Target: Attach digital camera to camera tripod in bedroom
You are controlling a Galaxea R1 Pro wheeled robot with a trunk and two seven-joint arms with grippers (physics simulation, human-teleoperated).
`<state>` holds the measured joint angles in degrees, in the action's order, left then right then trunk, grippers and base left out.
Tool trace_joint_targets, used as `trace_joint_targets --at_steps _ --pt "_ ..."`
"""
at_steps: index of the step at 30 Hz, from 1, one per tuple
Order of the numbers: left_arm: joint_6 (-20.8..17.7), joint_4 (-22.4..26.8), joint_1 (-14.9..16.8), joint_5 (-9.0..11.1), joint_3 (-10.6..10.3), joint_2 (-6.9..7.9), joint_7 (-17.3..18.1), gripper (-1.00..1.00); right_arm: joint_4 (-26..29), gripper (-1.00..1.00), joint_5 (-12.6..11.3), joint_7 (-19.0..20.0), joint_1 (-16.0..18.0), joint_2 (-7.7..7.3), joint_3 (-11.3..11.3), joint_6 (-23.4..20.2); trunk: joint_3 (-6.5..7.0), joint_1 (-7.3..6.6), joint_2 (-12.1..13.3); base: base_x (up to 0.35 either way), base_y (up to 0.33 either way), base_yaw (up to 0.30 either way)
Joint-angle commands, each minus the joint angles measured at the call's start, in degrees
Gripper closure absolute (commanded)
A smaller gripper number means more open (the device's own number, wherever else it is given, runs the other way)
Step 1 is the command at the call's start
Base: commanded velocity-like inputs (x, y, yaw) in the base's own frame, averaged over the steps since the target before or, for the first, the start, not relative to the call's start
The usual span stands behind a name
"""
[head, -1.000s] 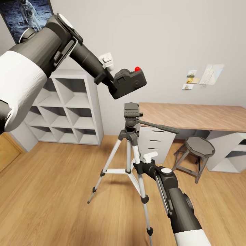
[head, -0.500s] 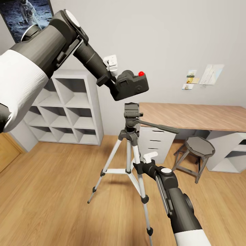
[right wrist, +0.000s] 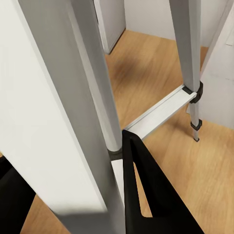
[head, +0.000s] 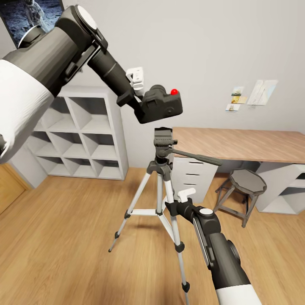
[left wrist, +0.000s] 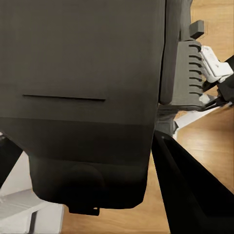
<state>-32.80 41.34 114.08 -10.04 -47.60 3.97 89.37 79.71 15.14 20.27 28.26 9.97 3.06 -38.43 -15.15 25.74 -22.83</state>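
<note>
My left gripper is shut on the digital camera, a black box with a red button on top. I hold it roughly level in the air, a short gap above the dark grey pan head of the camera tripod. In the left wrist view the camera's body is very close, beside a black finger. Lower down, my right gripper is closed around a silver tripod leg, which sits between its black fingers.
A white cube shelf stands against the wall at left. The wood-topped desk with white drawers runs along the right, a grey metal stool before it. The astronaut poster hangs top left. Plank floor surrounds the tripod.
The left arm has carried the camera slightly to the right and turned it more level above the tripod head. The right arm and the tripod have stayed put.
</note>
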Motion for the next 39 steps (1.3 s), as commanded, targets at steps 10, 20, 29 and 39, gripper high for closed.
trace_joint_targets --at_steps 10,20,29,39 --pt "-1.15 5.17 -1.13 0.02 -0.61 2.91 0.36 1.0 -1.15 1.0 3.76 -0.36 0.04 0.03 -0.16 0.11 -0.12 0.05 -0.09 0.0 0.0 0.0" --pt "-2.14 0.28 -4.02 0.28 -0.68 1.09 0.36 1.0 -1.17 1.0 3.76 -0.58 0.04 0.03 -0.16 0.11 -0.12 0.05 -0.09 0.0 0.0 0.0" --pt "-2.09 -5.48 -4.13 0.27 -0.1 -1.6 0.36 1.0 -1.14 1.0 3.85 -1.36 0.04 0.03 -0.16 0.11 -0.12 0.05 -0.09 0.0 0.0 0.0" --pt "-2.01 -5.31 -4.13 0.29 0.08 -1.6 0.36 1.0 -1.14 1.0 3.85 -1.35 0.04 0.03 -0.16 0.11 -0.12 0.05 -0.09 0.0 0.0 0.0"
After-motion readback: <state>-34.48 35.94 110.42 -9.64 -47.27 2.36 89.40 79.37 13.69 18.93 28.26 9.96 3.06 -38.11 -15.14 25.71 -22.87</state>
